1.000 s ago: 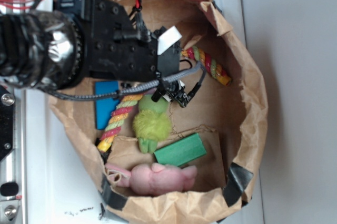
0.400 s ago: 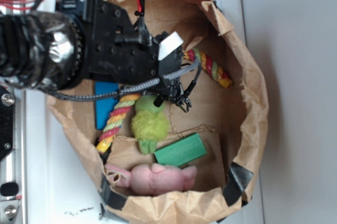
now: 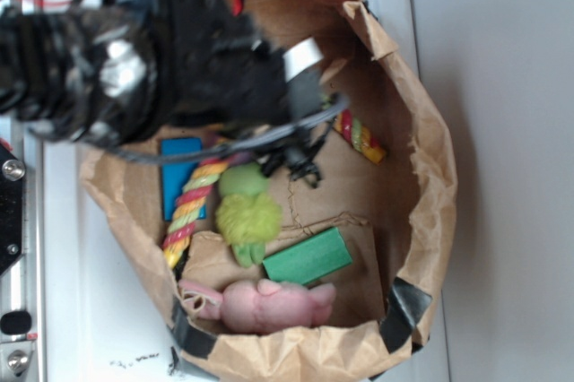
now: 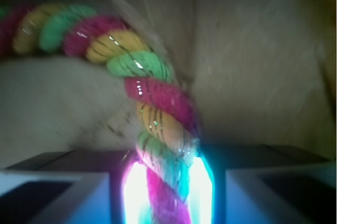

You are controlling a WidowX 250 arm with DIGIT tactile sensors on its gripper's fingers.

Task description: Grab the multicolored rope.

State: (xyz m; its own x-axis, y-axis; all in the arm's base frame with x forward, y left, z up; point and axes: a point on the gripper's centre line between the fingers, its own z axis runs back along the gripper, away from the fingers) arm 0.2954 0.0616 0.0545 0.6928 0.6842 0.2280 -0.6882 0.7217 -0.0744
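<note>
step: grasp phase. The gripper (image 4: pixel 167 192) is down inside the paper bag (image 3: pixel 421 176), over the middle of the rope (image 3: pixel 190 204).
gripper state: wrist view shows the rope (image 4: pixel 152 113) running straight down between the two fingers (image 4: pixel 58 187), which sit tight on either side of it. Reads as clamped on the rope; a glare right at the contact hides the pad edges.
rope location: exterior view, one end lies at lower left of the bag, beside the blue block (image 3: pixel 179 167); the other end pokes out at centre right of the arm. The middle span is hidden under the arm.
neighbours: the green fuzzy toy (image 3: pixel 247 212) is just beside the rope, right of its lower run. The green block (image 3: pixel 308 256) and the pink plush (image 3: pixel 269 303) are lower in the bag, clear of the grip.
progress: my read is the grab is essentially made, with no lift confirmed.
next move: raise straight up and keep the squeeze on. The loose ends will drag, so watch the bag wall and the fuzzy toy for snags.
risk: the rope is thick and twisted and could roll out of a light pinch.
writing: none readable. The white tag (image 3: pixel 300 55) on the arm is blurred.
</note>
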